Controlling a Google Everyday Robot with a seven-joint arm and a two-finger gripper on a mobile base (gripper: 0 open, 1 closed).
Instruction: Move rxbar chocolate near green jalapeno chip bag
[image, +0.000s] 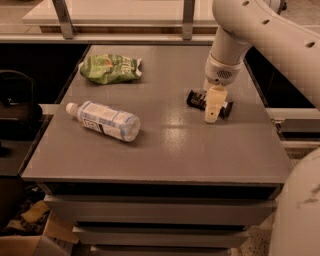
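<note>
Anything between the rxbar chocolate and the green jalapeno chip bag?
Only bare table, per the camera view. The water bottle lies nearer the camera, off that line. The hand is down at the rxbar chocolate.
</note>
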